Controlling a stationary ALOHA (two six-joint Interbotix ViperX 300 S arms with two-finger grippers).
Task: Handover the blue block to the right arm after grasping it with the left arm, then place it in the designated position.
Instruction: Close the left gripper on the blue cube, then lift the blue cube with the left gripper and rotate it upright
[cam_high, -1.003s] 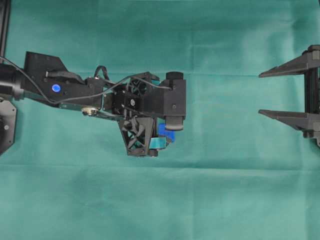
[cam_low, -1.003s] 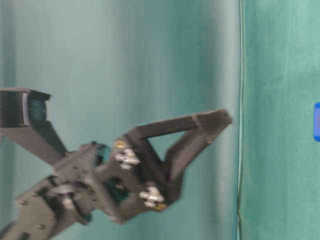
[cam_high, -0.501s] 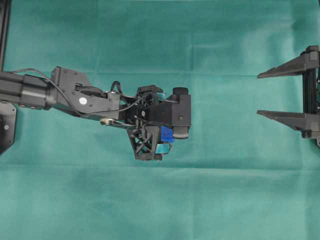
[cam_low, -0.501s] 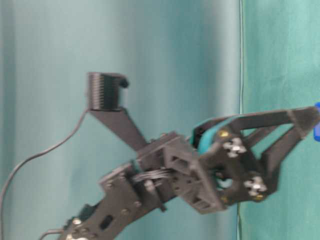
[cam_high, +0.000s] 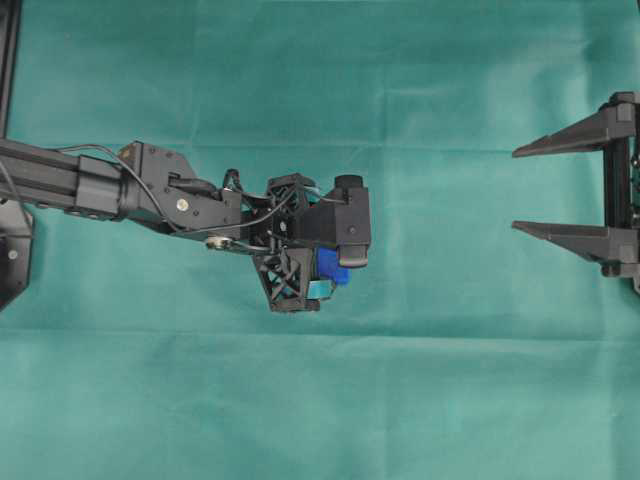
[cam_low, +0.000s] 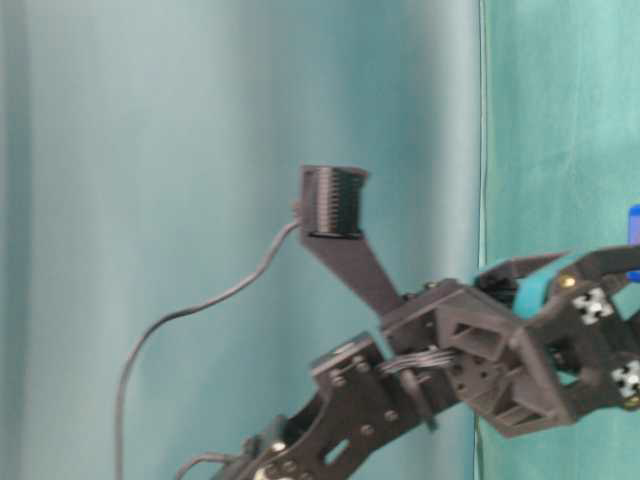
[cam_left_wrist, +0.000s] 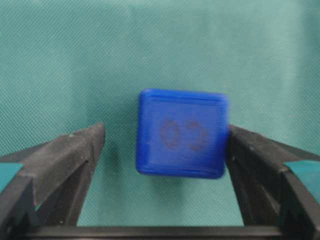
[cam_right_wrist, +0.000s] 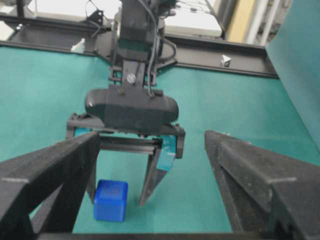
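Left end effector (cam_left_wrist: 165, 165): I have it lowered over the blue block (cam_left_wrist: 181, 133), jaws spread wide and not yet clamped. In the wrist view the block sits between the fingers (cam_left_wrist: 65, 160), hard against the right-hand one, perhaps touching, with a clear gap to the other.
Blue block: it rests on the green cloth of the bench (cam_high: 450, 380), near the centre in the overhead view, marked face up, partly hidden under the arm's camera housing.
Handling, my read: a small rigid cube, likely light, with smooth sides that may slip. I would pinch two opposite flat faces, square and mid-height, leaving faces free for the second grip.
Risk: closing off-centre may nudge or twist the cube first.
Right end effector (cam_high: 530, 190): parked well apart at the right edge, fingers spread, holding nothing.
Designated position: I cannot make it out in these views.
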